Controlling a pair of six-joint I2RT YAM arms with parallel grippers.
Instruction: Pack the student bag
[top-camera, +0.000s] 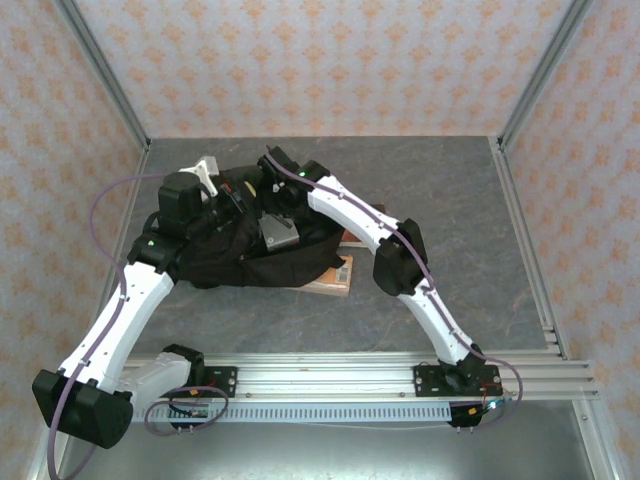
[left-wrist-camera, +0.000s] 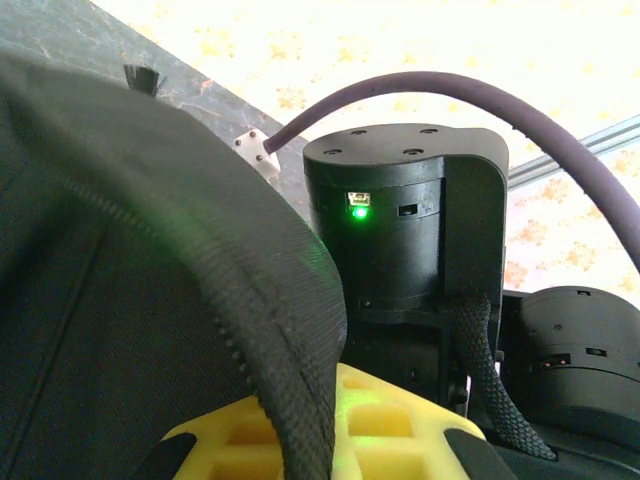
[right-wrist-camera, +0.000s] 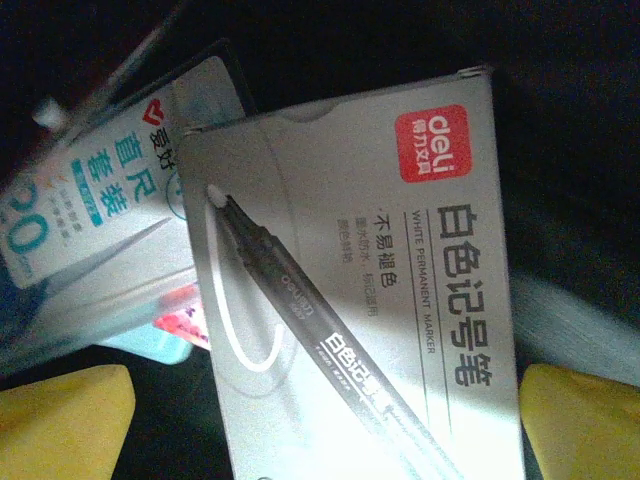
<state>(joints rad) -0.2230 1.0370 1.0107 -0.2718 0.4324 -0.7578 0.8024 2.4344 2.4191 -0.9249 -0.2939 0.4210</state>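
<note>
- The bag (top-camera: 225, 250) lies left of centre on the table. The left claw (left-wrist-camera: 310, 440) is clamped on its rim, holding the mouth up.
- The right claw (right-wrist-camera: 320, 430) stands apart inside the bag, over a marker box (right-wrist-camera: 370, 280) and a ruler pack (right-wrist-camera: 80, 210). Both look packed.
- A book (top-camera: 338, 277) at the bag's edge seems left to pack.

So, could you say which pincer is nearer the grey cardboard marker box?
Right. The right pincer hangs open over the grey cardboard marker box; the left pincer clamps the black fabric backpack's rim beside it.
</note>
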